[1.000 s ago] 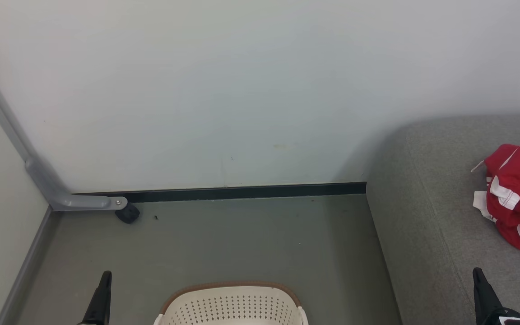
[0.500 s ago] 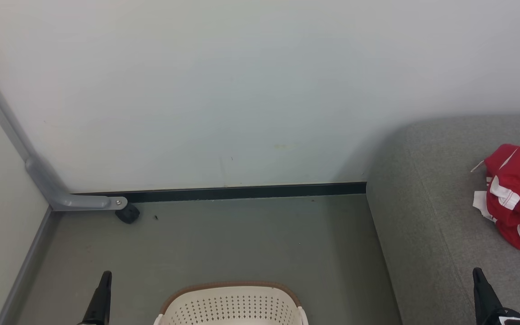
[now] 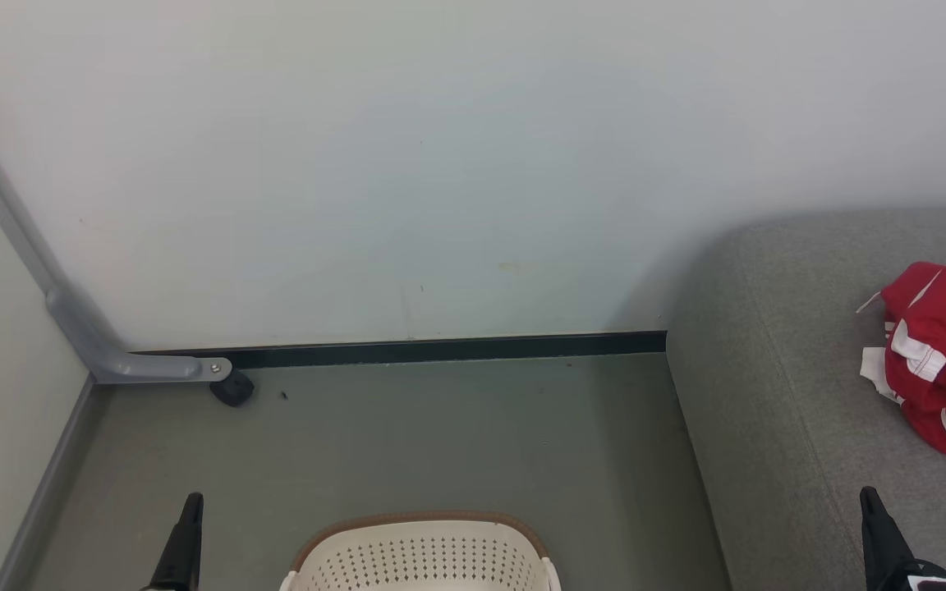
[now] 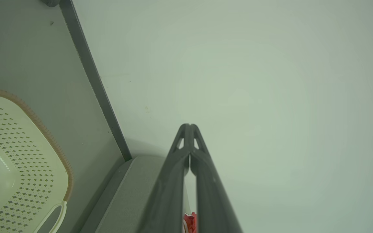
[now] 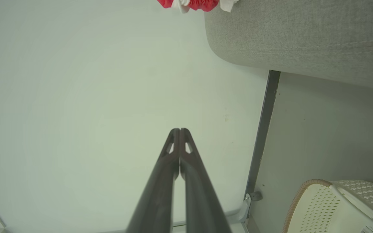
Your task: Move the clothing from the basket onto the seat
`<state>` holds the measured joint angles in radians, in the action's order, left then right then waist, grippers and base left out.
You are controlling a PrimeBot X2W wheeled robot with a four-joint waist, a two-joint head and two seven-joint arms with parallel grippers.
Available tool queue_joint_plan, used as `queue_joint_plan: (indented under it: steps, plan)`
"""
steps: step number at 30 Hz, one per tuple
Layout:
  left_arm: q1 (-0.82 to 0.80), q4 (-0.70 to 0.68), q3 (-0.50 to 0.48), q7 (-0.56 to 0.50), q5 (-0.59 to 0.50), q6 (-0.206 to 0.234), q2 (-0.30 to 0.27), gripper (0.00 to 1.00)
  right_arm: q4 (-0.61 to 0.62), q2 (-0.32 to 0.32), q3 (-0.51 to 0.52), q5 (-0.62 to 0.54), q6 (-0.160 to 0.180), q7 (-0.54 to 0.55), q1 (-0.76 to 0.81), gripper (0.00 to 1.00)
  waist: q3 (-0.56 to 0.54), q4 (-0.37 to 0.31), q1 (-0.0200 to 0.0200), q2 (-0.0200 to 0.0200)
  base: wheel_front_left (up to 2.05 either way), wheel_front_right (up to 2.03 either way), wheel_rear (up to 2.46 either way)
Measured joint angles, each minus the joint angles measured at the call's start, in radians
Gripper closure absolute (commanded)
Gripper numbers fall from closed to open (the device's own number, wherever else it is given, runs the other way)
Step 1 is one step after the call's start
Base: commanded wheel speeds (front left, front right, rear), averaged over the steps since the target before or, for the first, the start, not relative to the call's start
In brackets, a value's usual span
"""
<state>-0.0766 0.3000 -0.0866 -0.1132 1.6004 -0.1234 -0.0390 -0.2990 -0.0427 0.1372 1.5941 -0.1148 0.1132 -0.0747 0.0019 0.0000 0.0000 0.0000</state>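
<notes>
Red clothing [image 3: 945, 353] with white stripes lies crumpled on the grey seat [image 3: 777, 394] at the right; a strip of the clothing [image 5: 189, 4] shows at the top of the right wrist view. The cream basket [image 3: 424, 554] with a brown rim stands on the floor at the bottom centre, and what I see of its inside holds no fabric. My left gripper [image 3: 192, 502] is shut beside the basket's left, holding nothing. Over the seat's front part my right gripper [image 3: 869, 496] is shut and empty too. Both wrist views show the fingers [image 4: 189, 127] [image 5: 179, 131] pressed together, pointing at the wall.
A pale wall with a dark skirting strip [image 3: 440, 349] closes the far side of the grey floor. A grey metal leg with a black caster [image 3: 231, 387] stands in the left corner. Bare floor lies between basket, wall and seat.
</notes>
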Motion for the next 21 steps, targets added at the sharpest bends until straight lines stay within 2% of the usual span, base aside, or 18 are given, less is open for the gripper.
queue_joint_plan:
  steps: [21]
  plan:
    - [0.0,0.0,0.0,0.0,0.0,0.0,0.0,1.0,0.0,0.0,0.0,0.0,0.0,0.0,0.0,1.0,0.0,0.0,0.0,0.0,0.0,0.0,0.0]
